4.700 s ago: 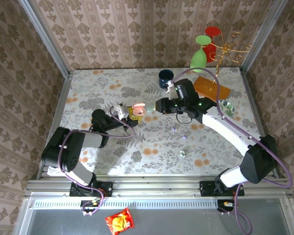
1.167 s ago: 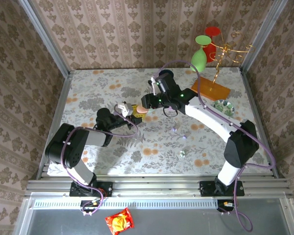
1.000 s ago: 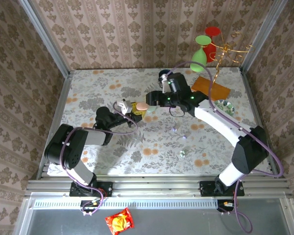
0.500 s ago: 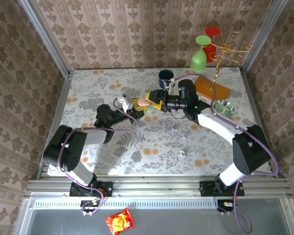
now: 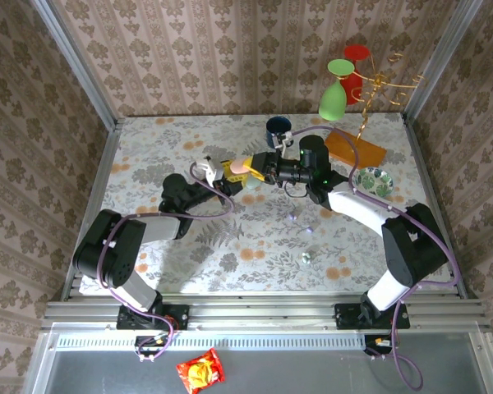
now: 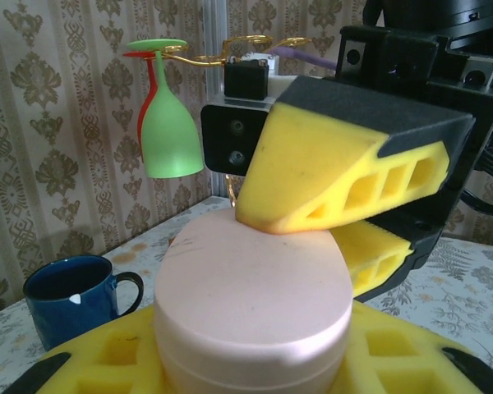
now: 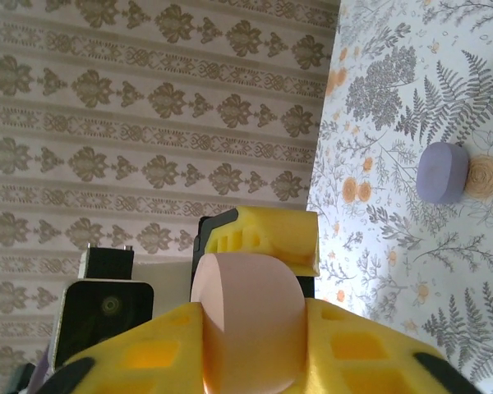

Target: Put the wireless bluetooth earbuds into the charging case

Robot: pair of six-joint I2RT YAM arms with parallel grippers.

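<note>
Floral tablecloth (image 5: 189, 246) under wallpapered walls. Above its middle, charging case (image 6: 251, 304) pinched in the left gripper's (image 5: 228, 170) closed fingers, with the right gripper's (image 5: 256, 171) pads pressed against the lid — likely taking the case over. Next: the left gripper letting go. Earbuds (image 5: 306, 258) loose on the cloth nearer the bases. Blue mug (image 5: 278, 128) close behind — open room in front.

Blue mug (image 5: 277, 128) stands at the back near the middle, hanging glasses (image 5: 332, 98) crowd the far right; the table's (image 5: 148, 156) left lies open.
</note>
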